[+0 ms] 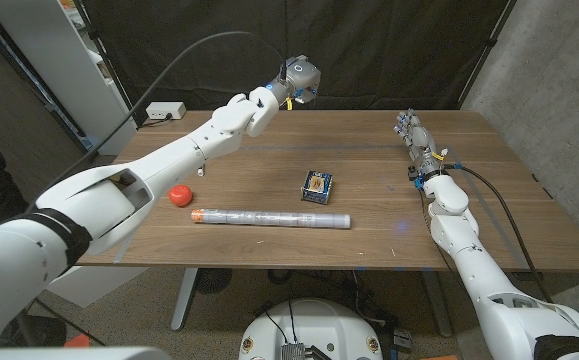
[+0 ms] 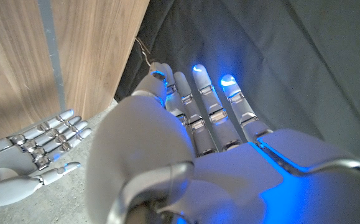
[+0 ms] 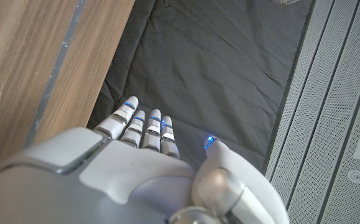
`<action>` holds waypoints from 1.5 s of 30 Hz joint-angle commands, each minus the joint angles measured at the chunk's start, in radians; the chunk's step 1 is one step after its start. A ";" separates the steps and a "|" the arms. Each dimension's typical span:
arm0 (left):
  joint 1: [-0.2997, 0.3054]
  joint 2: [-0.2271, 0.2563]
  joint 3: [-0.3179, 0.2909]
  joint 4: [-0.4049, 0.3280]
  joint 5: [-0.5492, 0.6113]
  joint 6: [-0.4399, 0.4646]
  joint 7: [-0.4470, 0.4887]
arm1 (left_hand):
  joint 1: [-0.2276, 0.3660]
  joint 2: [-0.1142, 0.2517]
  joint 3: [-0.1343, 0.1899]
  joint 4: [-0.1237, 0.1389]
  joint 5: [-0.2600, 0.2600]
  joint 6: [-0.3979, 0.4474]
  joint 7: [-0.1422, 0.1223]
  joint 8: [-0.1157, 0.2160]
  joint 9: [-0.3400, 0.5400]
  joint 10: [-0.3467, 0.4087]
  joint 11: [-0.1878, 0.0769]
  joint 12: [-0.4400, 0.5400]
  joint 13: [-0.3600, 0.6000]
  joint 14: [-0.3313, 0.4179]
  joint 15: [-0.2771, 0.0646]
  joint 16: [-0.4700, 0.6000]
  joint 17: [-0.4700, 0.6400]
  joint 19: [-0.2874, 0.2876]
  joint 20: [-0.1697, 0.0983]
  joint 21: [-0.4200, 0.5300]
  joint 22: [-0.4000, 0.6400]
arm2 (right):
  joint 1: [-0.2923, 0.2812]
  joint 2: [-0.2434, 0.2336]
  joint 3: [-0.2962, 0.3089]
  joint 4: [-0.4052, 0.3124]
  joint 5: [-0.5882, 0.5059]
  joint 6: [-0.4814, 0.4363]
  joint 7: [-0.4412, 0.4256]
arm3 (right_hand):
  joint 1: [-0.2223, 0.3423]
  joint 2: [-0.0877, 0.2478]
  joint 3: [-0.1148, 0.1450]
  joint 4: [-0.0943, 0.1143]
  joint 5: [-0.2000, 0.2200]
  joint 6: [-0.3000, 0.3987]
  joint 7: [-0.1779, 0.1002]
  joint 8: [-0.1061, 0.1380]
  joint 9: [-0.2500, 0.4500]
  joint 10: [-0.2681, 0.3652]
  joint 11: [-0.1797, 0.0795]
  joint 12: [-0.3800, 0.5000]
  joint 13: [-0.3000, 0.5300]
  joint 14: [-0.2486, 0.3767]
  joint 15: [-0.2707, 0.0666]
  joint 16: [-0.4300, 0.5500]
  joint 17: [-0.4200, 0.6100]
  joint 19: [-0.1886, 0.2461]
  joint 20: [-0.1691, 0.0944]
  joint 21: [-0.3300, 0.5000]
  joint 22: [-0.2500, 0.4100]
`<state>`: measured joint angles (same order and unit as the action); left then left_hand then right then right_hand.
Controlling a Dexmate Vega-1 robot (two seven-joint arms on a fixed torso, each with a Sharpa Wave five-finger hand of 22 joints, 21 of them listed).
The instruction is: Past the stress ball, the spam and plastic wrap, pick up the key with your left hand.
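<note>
1. Reaching far across the table point(image 1: 389, 235), our left hand point(image 1: 295, 78) hangs at the far edge against the black curtain point(image 1: 389, 50). The head view shows it small and grey, and we cannot read its fingers there.
2. In the left wrist view the left hand's fingers point(image 2: 212, 102) run straight and side by side over the curtain, tips lit blue. The hand most likely holds something.
3. We cannot make out the key. A thin wiry shape point(image 2: 143, 48) shows just beside the fingertips at the table's edge, too slight to name.
4. Our right hand point(image 1: 416, 138) stands near the far right corner, fingers straight, thumb apart, nothing in it. It also appears in the left wrist view point(image 2: 35, 148).
5. The stress ball point(image 1: 178, 195) lies under the left forearm. The plastic wrap point(image 1: 269, 217) stretches along the near side, and the spam point(image 1: 316, 185) sits mid-table beyond it, all well apart from both hands.
6. Bare wood lies open between the spam and the right arm and along the far edge. A white box point(image 1: 165, 111) sits at the far left corner.
</note>
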<state>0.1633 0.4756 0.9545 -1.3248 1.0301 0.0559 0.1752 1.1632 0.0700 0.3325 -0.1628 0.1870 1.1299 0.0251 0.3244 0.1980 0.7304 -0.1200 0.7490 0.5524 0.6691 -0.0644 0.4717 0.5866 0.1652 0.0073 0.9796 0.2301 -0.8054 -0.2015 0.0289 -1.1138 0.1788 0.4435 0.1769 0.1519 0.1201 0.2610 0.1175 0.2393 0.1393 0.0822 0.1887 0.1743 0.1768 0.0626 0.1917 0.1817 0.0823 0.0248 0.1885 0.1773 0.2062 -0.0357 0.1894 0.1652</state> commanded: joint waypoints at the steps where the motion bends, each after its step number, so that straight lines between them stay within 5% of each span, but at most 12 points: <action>1: 0.026 0.011 -0.017 -0.028 0.023 0.035 0.082 | 0.043 0.034 0.008 0.004 0.001 0.008 -0.007 0.091 0.125 0.021 -0.028 0.002 0.057 0.002 -0.153 -0.002 0.006 -0.004 0.001 0.007 0.003 | -0.011 -0.003 -0.001 -0.015 -0.008 -0.013 -0.016 | -0.005 -0.005 0.002 -0.007 0.006 0.006 0.003 0.001 0.006 0.009 -0.001 -0.001 0.003 0.005 0.002 -0.003 0.001 0.008 -0.031 0.002 0.004; 26: 0.087 0.012 -0.078 -0.061 -0.022 0.083 0.260 | 0.037 0.033 0.014 0.006 0.000 0.001 -0.016 0.102 0.141 0.026 -0.028 0.001 0.070 0.012 -0.150 -0.010 0.003 -0.007 -0.001 0.026 0.001 | -0.015 -0.023 0.007 -0.036 -0.027 -0.027 -0.037 | -0.008 -0.011 0.000 -0.008 0.006 0.013 0.003 0.003 0.006 0.019 -0.002 0.002 0.003 0.016 -0.002 0.000 0.000 0.015 -0.032 0.004 0.004; 45: 0.112 -0.016 -0.096 -0.005 -0.072 0.053 0.437 | 0.035 0.032 0.018 0.006 0.000 0.001 -0.011 0.106 0.144 0.031 -0.027 -0.002 0.079 0.016 -0.147 -0.013 0.006 -0.012 0.000 0.038 -0.001 | -0.088 -0.025 0.026 -0.144 -0.028 -0.081 -0.078 | -0.013 -0.018 -0.004 -0.010 0.007 0.057 0.000 0.014 0.005 0.061 0.000 0.013 0.003 0.055 -0.004 0.009 0.000 0.053 -0.033 0.015 0.004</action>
<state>0.2602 0.4712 0.8714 -1.3595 0.9902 0.1285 0.5236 1.1646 0.0687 0.3446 -0.1585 0.1787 1.1254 0.0207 0.3285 0.1980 0.7304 -0.1200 0.7460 0.5653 0.6793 -0.0647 0.4622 0.5895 0.1547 0.0073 1.0130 0.2275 -0.8530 -0.2291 0.0484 -1.1942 0.1586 0.3930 0.1330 0.1426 0.1108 0.2567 0.1132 0.2393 0.1861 0.0821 0.1936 0.1743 0.2248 0.0603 0.1974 0.1817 0.1237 0.0194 0.1926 0.1773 0.2448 -0.0382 0.1973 0.1652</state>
